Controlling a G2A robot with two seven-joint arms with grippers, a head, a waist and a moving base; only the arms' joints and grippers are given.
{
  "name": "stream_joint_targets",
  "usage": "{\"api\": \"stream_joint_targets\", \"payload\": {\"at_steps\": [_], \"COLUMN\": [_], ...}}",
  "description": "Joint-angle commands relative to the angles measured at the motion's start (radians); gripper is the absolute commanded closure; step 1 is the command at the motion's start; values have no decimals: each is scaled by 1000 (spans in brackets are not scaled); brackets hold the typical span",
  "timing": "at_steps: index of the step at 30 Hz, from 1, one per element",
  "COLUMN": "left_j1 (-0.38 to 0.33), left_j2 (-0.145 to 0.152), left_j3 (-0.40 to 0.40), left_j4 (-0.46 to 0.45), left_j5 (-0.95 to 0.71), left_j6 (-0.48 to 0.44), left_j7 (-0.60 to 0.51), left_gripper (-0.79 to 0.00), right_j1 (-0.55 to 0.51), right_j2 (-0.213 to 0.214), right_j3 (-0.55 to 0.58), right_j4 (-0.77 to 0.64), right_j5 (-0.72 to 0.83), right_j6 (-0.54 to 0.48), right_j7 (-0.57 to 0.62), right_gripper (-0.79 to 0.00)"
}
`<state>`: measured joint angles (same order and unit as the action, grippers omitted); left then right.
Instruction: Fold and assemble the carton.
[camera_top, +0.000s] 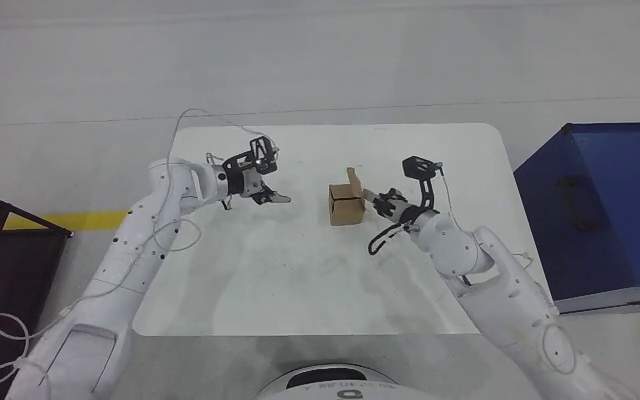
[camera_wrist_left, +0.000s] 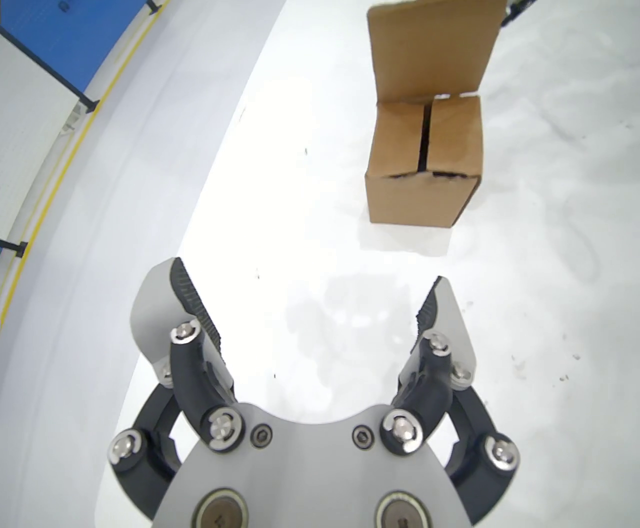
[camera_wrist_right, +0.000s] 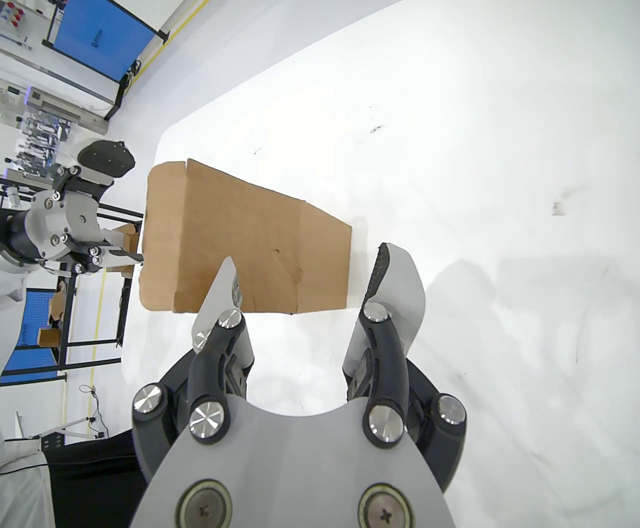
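1. Carton (camera_top: 345, 205): stands upright near the middle of the table (camera_top: 300, 290), base down, opening up.
2. Two inner flaps (camera_wrist_left: 400, 140) already folded flat over the opening, with a narrow slit between them. Lid flap (camera_wrist_left: 432, 45) raised near vertical, with the tuck tab (camera_wrist_right: 162, 235) at its free end unfolded.
3. Left gripper (camera_wrist_left: 307, 272): released, fingers spread wide, nothing held. Hangs over bare table, well apart from the carton, aimed at the wall opposite the lid hinge.
4. Right gripper (camera_wrist_right: 307, 255): likewise released and empty. Sits just beside the carton on the hinge side, behind the raised lid; contact cannot be told.
5. Step in hand, by judgement: closing the top. Body squared and inner flaps down, so well past the midpoint, with only lid and tab left.
6. Next move likely calls for pushing the lid down from behind over the inner flaps, creasing the tab, then steering it into the gap at the wall nearest the left gripper. Probably needs the other gripper bracing the body against sliding or tipping.
7. Pointing: hinge toward the right gripper, lid's inner face toward the left gripper, tab end skyward.
8. Long axis: body close to cubic, none marked. With the lid up, longest run goes vertically from base to tab.
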<state>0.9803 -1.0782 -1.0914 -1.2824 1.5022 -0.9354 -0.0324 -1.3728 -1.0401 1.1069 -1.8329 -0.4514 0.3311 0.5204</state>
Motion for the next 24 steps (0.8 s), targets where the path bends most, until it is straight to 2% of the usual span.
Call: {"api": "stream_joint_targets", "payload": {"at_steps": [1, 5, 10, 13, 15, 24], "left_j1": [73, 150, 174, 170, 162, 71], "left_j2": [14, 27, 28, 23, 16, -23], "left_j3": [-41, -61, -68, -65, -54, 78], "left_j4": [-45, -116, -146, -141, -128, -60], "left_j5": [-8, 0, -27, -58, -93, -72], "left_j6": [-1, -5, 42, 87, 119, 185], "left_j7": [-5, -17, -1, 19, 40, 53], "left_gripper": [-785, -785, -785, -785, -785, -785], "right_j1": [41, 122, 187, 209, 217, 217], "right_j2": [-5, -22, -42, -51, -55, -69], "right_j3": [-34, -105, -146, -160, -168, -175], "right_j4": [20, 71, 130, 156, 167, 176], "right_j5": [-37, -93, -100, -94, -90, -77], "right_j6": [13, 35, 58, 65, 65, 78], "right_j7": [37, 84, 95, 102, 111, 115], "right_gripper": [-499, -471, -449, -437, -391, -406]}}
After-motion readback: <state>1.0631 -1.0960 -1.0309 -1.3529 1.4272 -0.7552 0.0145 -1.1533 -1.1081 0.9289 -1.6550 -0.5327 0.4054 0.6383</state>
